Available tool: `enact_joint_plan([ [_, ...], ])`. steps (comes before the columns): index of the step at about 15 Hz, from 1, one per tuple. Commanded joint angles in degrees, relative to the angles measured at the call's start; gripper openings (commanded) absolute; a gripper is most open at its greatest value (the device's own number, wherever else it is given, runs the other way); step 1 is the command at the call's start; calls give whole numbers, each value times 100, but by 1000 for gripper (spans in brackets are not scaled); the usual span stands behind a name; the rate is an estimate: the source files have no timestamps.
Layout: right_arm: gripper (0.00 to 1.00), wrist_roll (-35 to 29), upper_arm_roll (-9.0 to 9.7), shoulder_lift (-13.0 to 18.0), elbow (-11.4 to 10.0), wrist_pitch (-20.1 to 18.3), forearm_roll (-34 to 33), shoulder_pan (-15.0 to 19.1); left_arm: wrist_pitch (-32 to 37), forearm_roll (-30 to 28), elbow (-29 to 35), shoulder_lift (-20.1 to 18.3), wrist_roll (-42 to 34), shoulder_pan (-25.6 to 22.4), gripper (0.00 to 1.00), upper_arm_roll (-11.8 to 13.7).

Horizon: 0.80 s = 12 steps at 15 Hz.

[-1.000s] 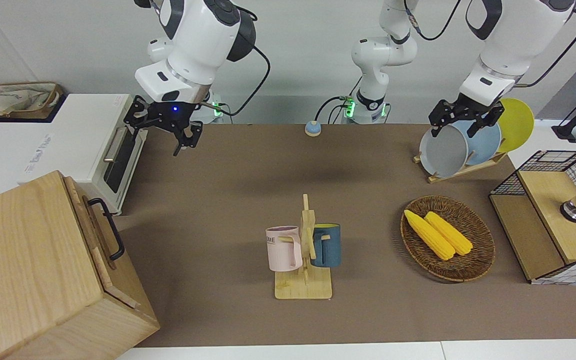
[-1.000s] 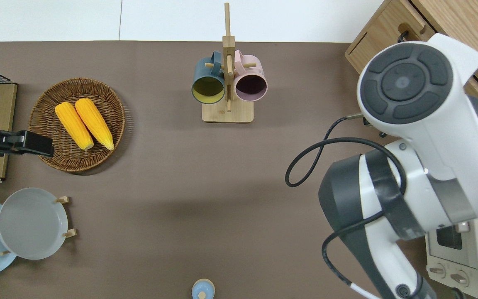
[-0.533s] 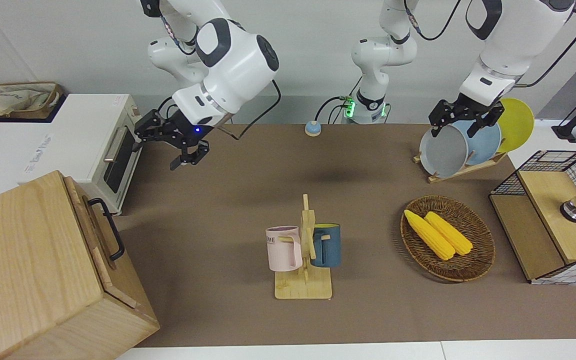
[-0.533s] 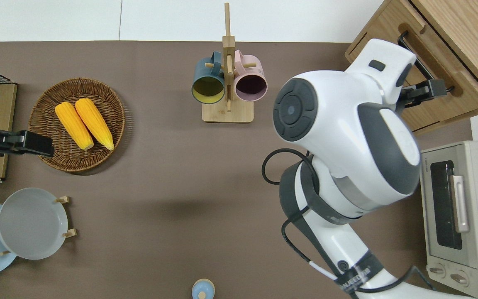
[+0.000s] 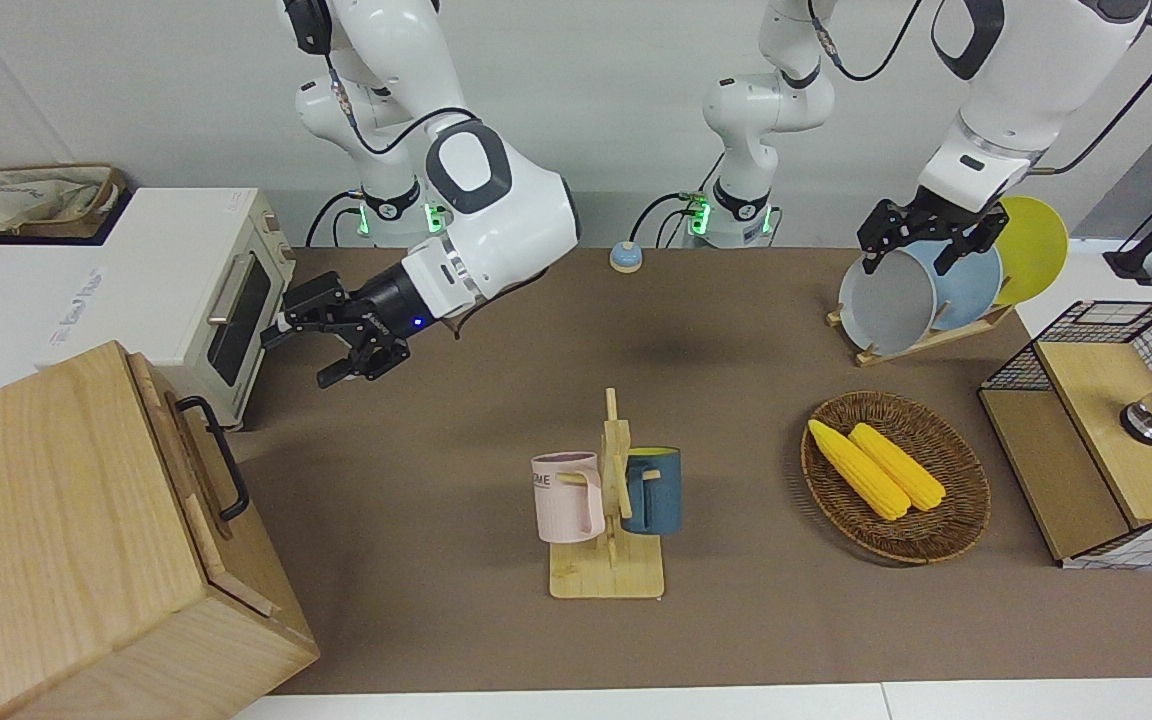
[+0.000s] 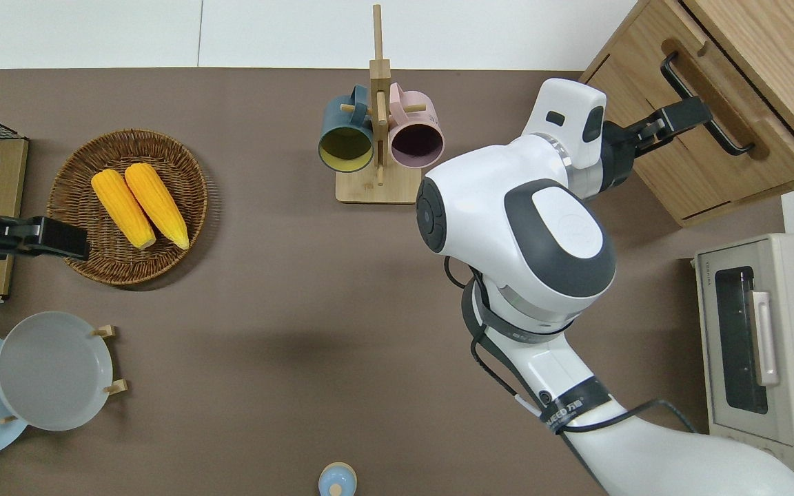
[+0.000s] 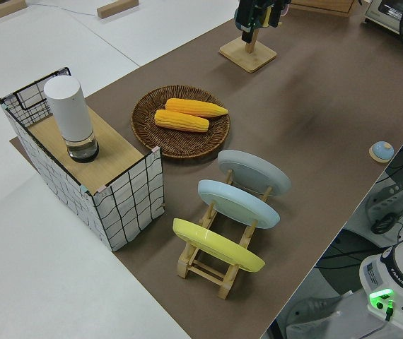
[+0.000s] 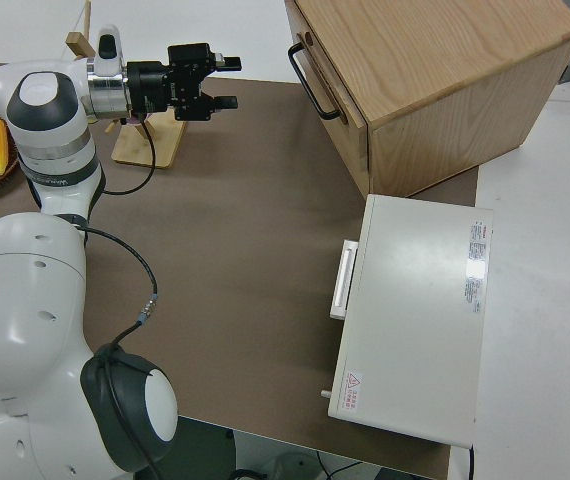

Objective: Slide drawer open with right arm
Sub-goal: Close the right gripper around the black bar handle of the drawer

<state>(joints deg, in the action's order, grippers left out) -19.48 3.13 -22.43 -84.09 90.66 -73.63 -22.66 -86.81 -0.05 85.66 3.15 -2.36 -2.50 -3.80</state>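
Note:
The drawer (image 5: 191, 478) is the flat front of a light-wood cabinet at the right arm's end of the table, and it sits flush and shut. Its black loop handle (image 5: 218, 458) also shows in the overhead view (image 6: 714, 114) and the right side view (image 8: 308, 80). My right gripper (image 5: 302, 353) is open and empty, turned sideways with its fingers pointing at the handle. In the right side view the gripper (image 8: 227, 82) stays a short gap away from the handle. In the overhead view the gripper (image 6: 688, 111) lines up with the handle. My left arm is parked, its gripper (image 5: 904, 262) open.
A white toaster oven (image 5: 236, 310) stands beside the cabinet, nearer to the robots. A mug rack (image 5: 608, 510) with two mugs stands mid-table. A basket of corn (image 5: 956, 520), a plate rack (image 5: 926, 335) and a wire-mesh box (image 5: 1106, 440) are at the left arm's end.
My right arm has swung away from the toaster oven toward the cabinet. The gripper has dropped lower and turned to face the drawer handle. The left arm has not moved.

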Motion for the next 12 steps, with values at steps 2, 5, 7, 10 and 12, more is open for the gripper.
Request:
enact_joint_plan([
  [2,975,-573,48,-235,-370,407,-924,279,103,102,-49,-25,60,39,993,2],
  [5,975,-942,48,-270,-695,671,-1407,455,103,102,-49,-25,60,39,993,2],
  [7,975,-1171,48,-332,-863,768,-1750,543,103,102,-49,-25,60,39,993,2],
  [10,975,-1400,48,-455,-960,768,-2198,605,103,102,-58,-25,60,39,993,2],
  [12,977,-1418,48,-516,-960,864,-2366,693,103,102,-58,-25,60,39,993,2],
])
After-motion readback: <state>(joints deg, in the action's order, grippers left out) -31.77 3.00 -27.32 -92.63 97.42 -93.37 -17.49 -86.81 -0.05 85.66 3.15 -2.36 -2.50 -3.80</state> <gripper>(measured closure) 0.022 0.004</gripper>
